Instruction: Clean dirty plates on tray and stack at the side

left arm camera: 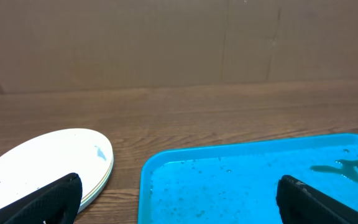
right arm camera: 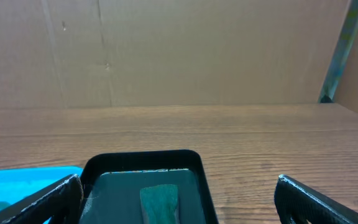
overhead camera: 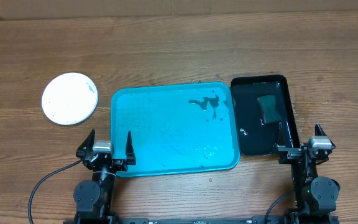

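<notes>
The plates [overhead camera: 70,98] lie stacked on the table left of the tray, the white one on top; edges of those under it show in the left wrist view [left arm camera: 48,165]. The turquoise tray [overhead camera: 174,129] holds no plate, only dark smears and specks; it also shows in the left wrist view [left arm camera: 253,180]. My left gripper [overhead camera: 109,147] is open and empty at the tray's near left corner. My right gripper [overhead camera: 300,141] is open and empty at the near right end of the black tray.
A glossy black tray [overhead camera: 263,113] stands right of the turquoise tray, with water and a green sponge [overhead camera: 268,109] in it; both show in the right wrist view [right arm camera: 160,202]. A cardboard wall stands behind the table.
</notes>
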